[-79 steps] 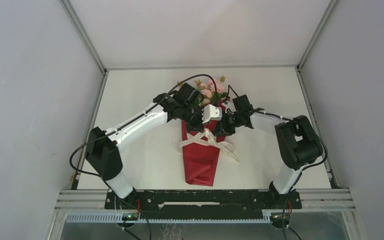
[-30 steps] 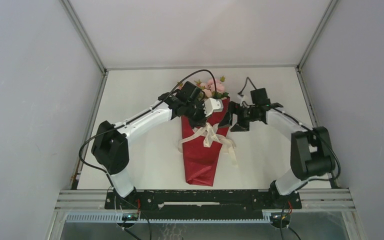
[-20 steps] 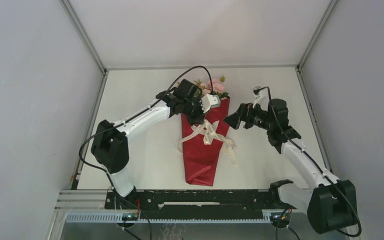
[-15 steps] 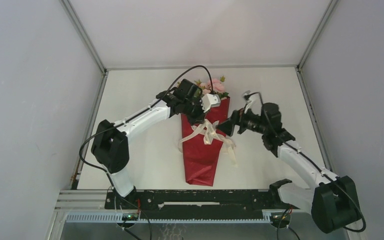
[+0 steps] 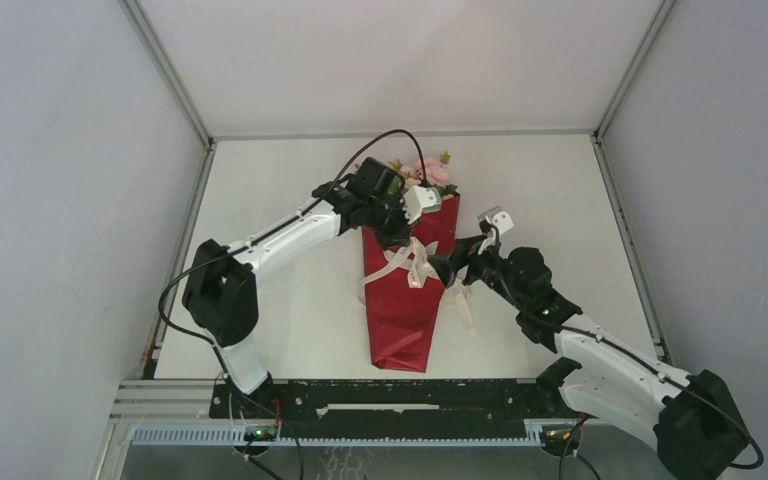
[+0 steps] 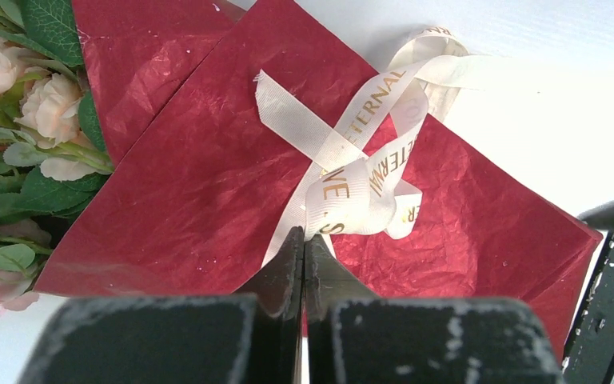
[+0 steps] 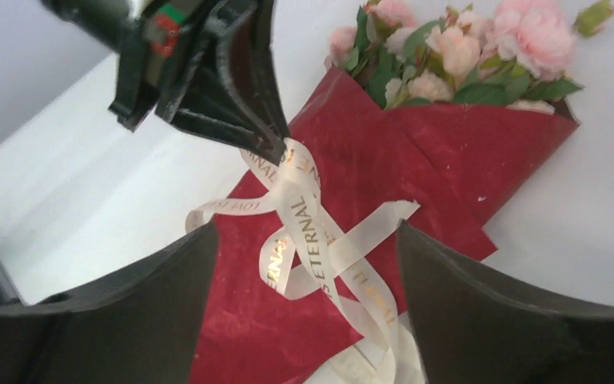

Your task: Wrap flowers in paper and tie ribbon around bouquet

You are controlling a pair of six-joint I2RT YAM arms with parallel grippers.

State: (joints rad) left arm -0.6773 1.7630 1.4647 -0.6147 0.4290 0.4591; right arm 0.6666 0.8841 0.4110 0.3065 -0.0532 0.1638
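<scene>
The bouquet lies on the white table, a dark red paper cone with its point towards the arms and the pink flowers at the far end. A cream ribbon printed "ETERNAL" is looped around its middle. My left gripper is shut, its tips pinching a strand of the ribbon just above the paper. My right gripper stands wide open at the cone's right edge. In the right wrist view its fingers flank the ribbon, with the left gripper just beyond.
Grey walls close the table on the left, back and right. A black rail carrying the arm bases runs along the near edge. The left arm's cable arcs over the flowers. A loose ribbon tail trails off the cone's right side.
The right arm has risen and turned at the right side of the bouquet, opening the gripper wide by the ribbon. The left gripper has stayed shut in place.
</scene>
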